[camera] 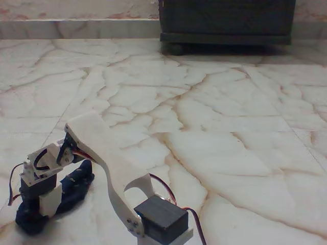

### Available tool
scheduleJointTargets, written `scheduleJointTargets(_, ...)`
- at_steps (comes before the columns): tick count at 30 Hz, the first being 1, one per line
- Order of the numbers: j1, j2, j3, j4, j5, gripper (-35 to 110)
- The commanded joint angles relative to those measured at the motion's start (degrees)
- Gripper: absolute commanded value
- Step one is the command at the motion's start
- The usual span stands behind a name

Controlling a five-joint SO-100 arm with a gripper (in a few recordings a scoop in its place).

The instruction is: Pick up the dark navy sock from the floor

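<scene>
So nearest the camera in the fixed view there's a boxy matte black servo block (161, 219) bolted into the white printed arm (104, 153), with thin red and black wires looping off it. From that servo the arm link sweeps up and to the left as a smooth, flat, curved plastic strip, then folds back down into the wrist.

Left of the servo, low by the floor, sits the end effector (48, 196): white plastic shell, another black servo behind it. It's folded down onto the sock (76, 186), a soft dark navy lump that bulges out to the right of the white finger, lying on the floor. Honestly can't tell if the fingers are pinching it or just resting against it, the bits overlap too much.

The floor (230, 138) is glossy cream marble with reddish-brown branching veins and thin grout lines. Way behind the servo, at the wall, there's a dark boxy cabinet (227, 20) on small round feet.
</scene>
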Motion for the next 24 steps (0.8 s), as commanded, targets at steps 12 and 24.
scheduleJointTargets(12, 7.29, 27.77, 27.69, -4.13, -13.54, 0)
scheduleJointTargets(24, 15.03, 51.77, 55.2, -13.97, -28.39, 0)
